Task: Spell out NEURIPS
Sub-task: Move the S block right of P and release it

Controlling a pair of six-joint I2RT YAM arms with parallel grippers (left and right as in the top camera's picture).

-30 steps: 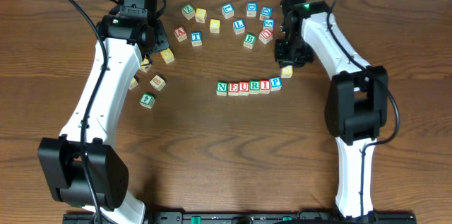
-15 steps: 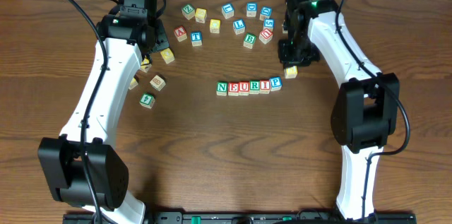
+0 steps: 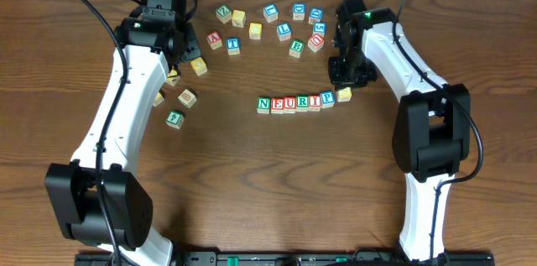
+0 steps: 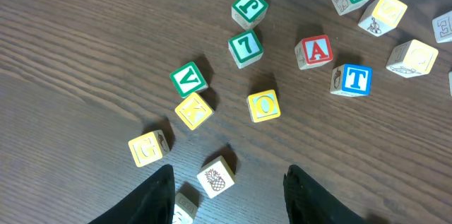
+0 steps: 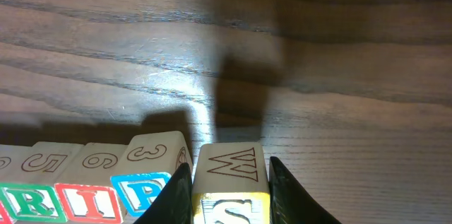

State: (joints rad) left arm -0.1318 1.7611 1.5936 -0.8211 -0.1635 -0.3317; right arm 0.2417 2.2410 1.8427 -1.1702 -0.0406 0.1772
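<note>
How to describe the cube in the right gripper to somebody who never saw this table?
On the table, a row of cubes reads NEURIP. At its right end, beside the blue P, the right gripper holds a yellowish cube; it alone shows a yellow-framed S.

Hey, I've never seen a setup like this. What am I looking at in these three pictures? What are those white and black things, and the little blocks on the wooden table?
Those are two robot arms, the left arm and the right arm, working at a wooden table. The wide picture comes from a camera above. The other two come from a camera on each wrist, so the dark shapes at the bottom are that arm's own fingers. Small letter cubes lie on the table: a row reading N, E, U, R, I, P, and loose cubes scattered behind it. The right gripper is closed on a yellowish cube showing W and S, at the row's end beside the P. The left gripper is open and holds nothing.
</note>
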